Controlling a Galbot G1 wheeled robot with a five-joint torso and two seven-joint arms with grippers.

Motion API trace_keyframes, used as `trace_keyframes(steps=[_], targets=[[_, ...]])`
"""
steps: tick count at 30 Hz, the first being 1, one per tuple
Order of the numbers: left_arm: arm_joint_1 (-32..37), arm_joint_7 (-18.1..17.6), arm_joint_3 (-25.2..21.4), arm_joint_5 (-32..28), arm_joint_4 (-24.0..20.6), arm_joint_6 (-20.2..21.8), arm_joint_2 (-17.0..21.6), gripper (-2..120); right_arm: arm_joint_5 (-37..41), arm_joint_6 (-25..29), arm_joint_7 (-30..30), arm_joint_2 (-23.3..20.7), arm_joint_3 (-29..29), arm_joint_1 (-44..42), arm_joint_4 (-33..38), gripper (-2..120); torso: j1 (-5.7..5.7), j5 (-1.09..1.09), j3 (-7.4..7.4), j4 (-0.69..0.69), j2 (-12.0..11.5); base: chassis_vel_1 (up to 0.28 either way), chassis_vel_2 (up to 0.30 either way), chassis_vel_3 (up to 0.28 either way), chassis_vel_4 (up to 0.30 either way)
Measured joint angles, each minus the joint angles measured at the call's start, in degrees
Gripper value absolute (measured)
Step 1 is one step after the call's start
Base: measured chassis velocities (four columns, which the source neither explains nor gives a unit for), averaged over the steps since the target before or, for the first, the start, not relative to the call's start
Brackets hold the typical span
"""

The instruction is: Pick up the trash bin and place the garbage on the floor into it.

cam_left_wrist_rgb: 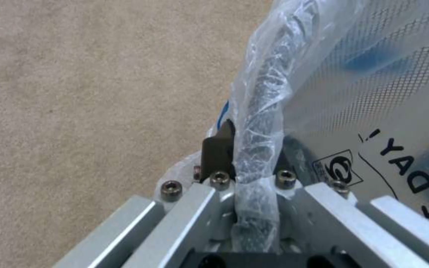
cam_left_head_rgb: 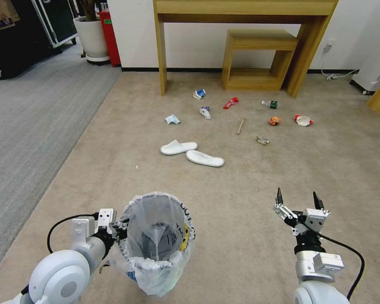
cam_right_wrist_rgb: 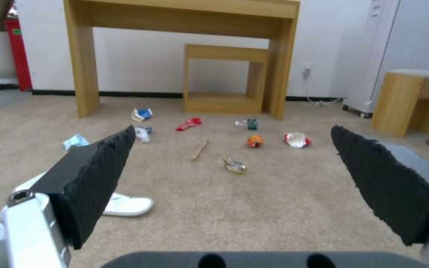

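My left gripper (cam_left_head_rgb: 121, 227) is shut on the rim of the trash bin (cam_left_head_rgb: 158, 240), a small round bin lined with a crinkly whitish bag with black lettering; the left wrist view shows its rim (cam_left_wrist_rgb: 261, 123) pinched between the fingers (cam_left_wrist_rgb: 218, 149). My right gripper (cam_left_head_rgb: 298, 196) hovers open and empty over the beige floor (cam_left_head_rgb: 249, 202). The garbage lies ahead: two white slippers (cam_left_head_rgb: 178, 147) (cam_left_head_rgb: 204, 158), a pale blue mask (cam_left_head_rgb: 172, 120), a wooden stick (cam_left_head_rgb: 240, 126), a red wrapper (cam_left_head_rgb: 231, 102), a green-label bottle (cam_left_head_rgb: 270, 103), an orange wrapper (cam_left_head_rgb: 274, 121).
A tall wooden desk (cam_left_head_rgb: 245, 10) with a small wooden stool-shelf (cam_left_head_rgb: 257, 59) under it stands against the far wall. Grey ribbed carpet (cam_left_head_rgb: 33, 114) lies to the left, with a white planter (cam_left_head_rgb: 91, 40). A wooden stool (cam_right_wrist_rgb: 413, 100) is at the right.
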Motion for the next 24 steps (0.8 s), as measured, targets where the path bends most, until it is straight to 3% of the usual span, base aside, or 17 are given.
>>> trace_keyframes(steps=[16,24], targets=[[0.52,-0.16,-0.14,0.08,0.33,-0.02,-1.46,0,-0.79,-0.59,0.49,-0.40,0.08,0.13,-0.41,100,0.00,0.01,0.00,0.00,0.00,0.000,0.000,0.000,0.000],[0.64,-0.36,-0.18,0.10,0.53,-0.04,-1.82,0,-0.91,-0.55,0.45,-0.53,0.03,0.51,-0.59,100,0.00,-0.01,0.00,0.00,0.00,0.119,0.124,-0.126,-0.126]])
